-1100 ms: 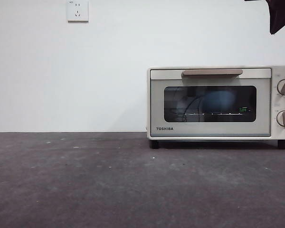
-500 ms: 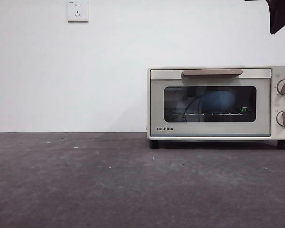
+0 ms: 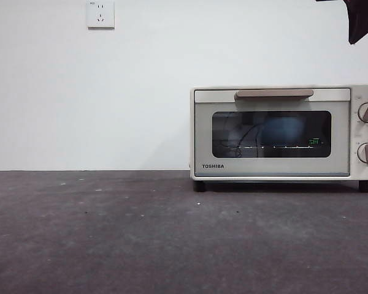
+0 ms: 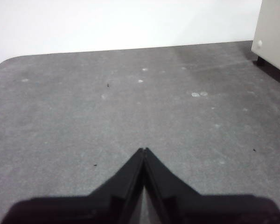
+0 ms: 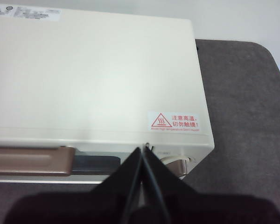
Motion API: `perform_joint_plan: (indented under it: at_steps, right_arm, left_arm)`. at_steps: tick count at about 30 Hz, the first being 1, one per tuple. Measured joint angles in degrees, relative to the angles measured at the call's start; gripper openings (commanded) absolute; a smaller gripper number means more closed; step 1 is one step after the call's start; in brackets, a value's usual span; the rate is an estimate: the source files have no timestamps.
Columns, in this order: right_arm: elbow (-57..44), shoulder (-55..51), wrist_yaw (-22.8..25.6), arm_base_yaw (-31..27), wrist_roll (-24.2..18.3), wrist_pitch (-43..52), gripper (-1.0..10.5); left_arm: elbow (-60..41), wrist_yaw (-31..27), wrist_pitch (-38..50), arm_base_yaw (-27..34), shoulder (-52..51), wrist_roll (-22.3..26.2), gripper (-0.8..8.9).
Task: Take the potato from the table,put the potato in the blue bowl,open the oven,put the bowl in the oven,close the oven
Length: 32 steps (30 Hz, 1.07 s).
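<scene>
Nothing moved since earlier; oven [image 3: 271, 133] door shut, blue bowl [image 3: 281, 131] inside.
Right gripper [image 5: 143, 150] pinched closed above oven; left gripper [image 4: 143, 150] closed, empty, over table [image 4: 84, 116].

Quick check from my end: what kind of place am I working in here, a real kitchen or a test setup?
Probably a test setup, not a kitchen: a lone TOSHIBA toaster oven stands on a dark grey table before a plain white wall with two power sockets. No counters, sink or cupboards show.
</scene>
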Motion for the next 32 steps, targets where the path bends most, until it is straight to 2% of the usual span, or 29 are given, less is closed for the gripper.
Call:
perform_joint_plan:
  at_steps: [21,24,27,32]
  right_arm:
    - [0.0,-0.8,-0.1,-0.5,0.0,-1.8,0.0]
    - [-1.7,-5.4,-0.1,-0.7,0.0,-1.9,0.0]
    - [-6.4,-14.5,0.0,-0.8,0.0,2.9,0.0]
    - [-22.0,-32.1,0.0,-0.7,0.0,18.4,0.0]
  left_arm:
    - [0.0,0.0,0.2,0.0,1.4,-0.4,-0.04]
    - [0.0,0.0,0.3,0.0,1.6,-0.4,-0.04]
    - [0.0,0.0,0.3,0.0,1.9,-0.4,-0.04]
    - [0.0,0.0,0.3,0.0,2.4,-0.4,-0.04]
